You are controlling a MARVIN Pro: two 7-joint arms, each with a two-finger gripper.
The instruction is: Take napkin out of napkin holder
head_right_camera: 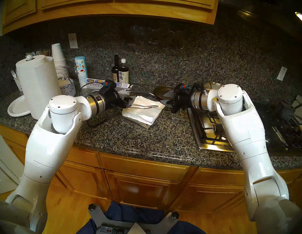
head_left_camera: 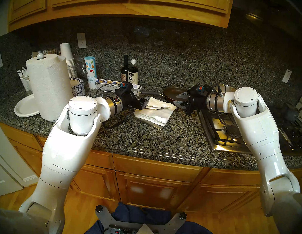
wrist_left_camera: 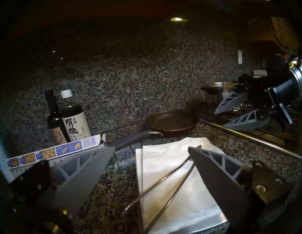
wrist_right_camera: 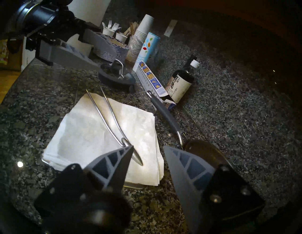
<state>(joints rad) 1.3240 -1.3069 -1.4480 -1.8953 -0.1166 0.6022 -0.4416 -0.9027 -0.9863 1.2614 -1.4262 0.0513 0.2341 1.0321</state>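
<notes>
The napkin (head_left_camera: pixel 156 112) is a thick white stack lying on the napkin holder (head_left_camera: pixel 157 126), a steel plate on the counter. The holder's wire arm (head_left_camera: pixel 154 107) lies across the stack, its leaf tip (head_left_camera: pixel 166 107) pointing right. My left gripper (head_left_camera: pixel 144 102) is open at the stack's left edge, by the arm's hinge end; in the left wrist view (wrist_left_camera: pixel 151 147) one finger is over the napkin (wrist_left_camera: pixel 171 171) and the other over the counter. My right gripper (head_left_camera: pixel 177 99) is open and empty just right of the stack; in the right wrist view (wrist_right_camera: pixel 148 147) one fingertip is close to the leaf tip (wrist_right_camera: pixel 136 156).
A dark frying pan (head_left_camera: pixel 173 93) sits behind the stack, its handle pointing left. Two bottles (head_left_camera: pixel 130 74) and a foil box (head_left_camera: pixel 109 83) stand at the back. A paper towel roll (head_left_camera: pixel 49 86), cups and plates are at the left. The stove (head_left_camera: pixel 223 127) is at the right.
</notes>
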